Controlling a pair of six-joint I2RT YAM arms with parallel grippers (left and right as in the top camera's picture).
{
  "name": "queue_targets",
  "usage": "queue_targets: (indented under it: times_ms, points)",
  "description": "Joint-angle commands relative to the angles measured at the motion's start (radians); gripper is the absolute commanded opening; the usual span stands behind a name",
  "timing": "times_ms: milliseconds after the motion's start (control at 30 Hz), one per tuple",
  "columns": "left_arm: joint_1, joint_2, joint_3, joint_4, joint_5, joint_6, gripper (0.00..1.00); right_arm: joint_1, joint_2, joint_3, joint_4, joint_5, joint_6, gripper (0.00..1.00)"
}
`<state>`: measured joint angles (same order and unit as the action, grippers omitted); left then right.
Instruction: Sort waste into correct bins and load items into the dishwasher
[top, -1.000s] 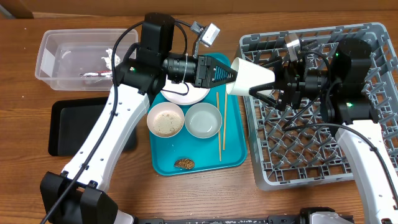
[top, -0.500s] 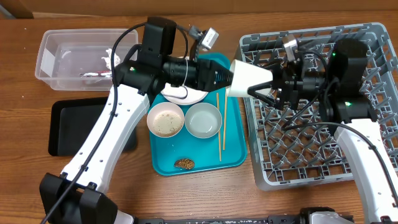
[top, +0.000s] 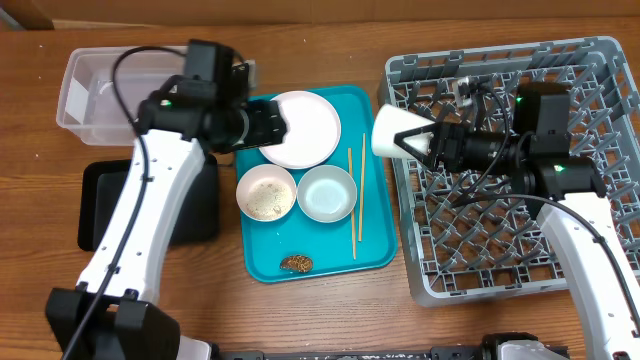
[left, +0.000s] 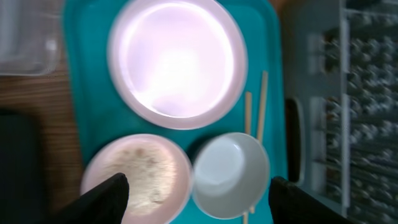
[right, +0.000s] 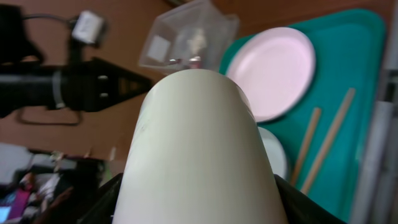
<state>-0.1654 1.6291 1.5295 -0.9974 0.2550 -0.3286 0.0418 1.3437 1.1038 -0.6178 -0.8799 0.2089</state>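
Note:
My right gripper is shut on the small white cup, which it holds on its side at the left edge of the grey dish rack. In the right wrist view the cup fills the space between my fingers. My left gripper stands open over the left rim of the white plate, holding nothing. Below its fingers lie the plate, a bowl with rice scraps, a pale grey bowl and the chopsticks.
A teal tray carries the plate, both bowls, the chopsticks and a brown food lump. The clear tub stands at the back left, with the black tray in front of it. My left arm covers part of both.
My left gripper has opened, let go of the cup and drawn back left to over the plate. My right gripper now holds the cup alone, by the rack's edge.

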Motion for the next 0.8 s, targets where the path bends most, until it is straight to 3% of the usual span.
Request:
queue_targets:
  times_ms: [0,200,400,567,767]
  points:
    - [0.066,-0.080,-0.002,-0.056,-0.153,0.035,0.75,-0.014,-0.018,0.100,-0.139,0.457,0.001,0.15]
    - [0.106,-0.090,-0.002,-0.108,-0.195,0.037,0.76,-0.117,-0.013,0.290,-0.396,0.746,0.000,0.07]
    - [0.105,-0.090,-0.002,-0.095,-0.192,0.037,0.75,-0.316,0.049,0.514,-0.622,0.981,-0.034,0.04]
    - [0.105,-0.089,-0.002,-0.095,-0.191,0.038,0.75,-0.499,0.150,0.608,-0.724,0.983,-0.020,0.04]
    - [0.105,-0.089,-0.002,-0.095,-0.191,0.037,0.75,-0.644,0.261,0.608,-0.728,0.984,0.006,0.04]
